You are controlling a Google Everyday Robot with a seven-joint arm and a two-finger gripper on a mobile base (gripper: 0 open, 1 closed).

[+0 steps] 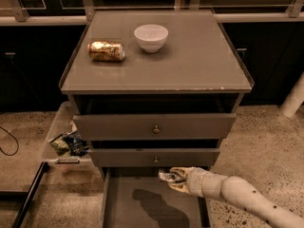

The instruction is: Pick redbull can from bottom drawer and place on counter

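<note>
The bottom drawer [123,208] is pulled out at the foot of the cabinet, its flat floor showing with the arm's shadow on it. My gripper [170,177] hangs over the drawer's back right part, just below the middle drawer's front. It is shut on the redbull can [166,176], a small silver can with dark markings that sticks out to the left of the fingers. The can is lifted off the drawer floor. The counter [199,61] is the grey-brown top of the cabinet, above.
On the counter lie a gold-orange can [106,51] on its side and a white bowl [151,37]. Two brass-knobbed drawers [155,128] sit slightly open. A tray [57,144] with snack bags stands left of the cabinet. A white post [294,99] stands at the right.
</note>
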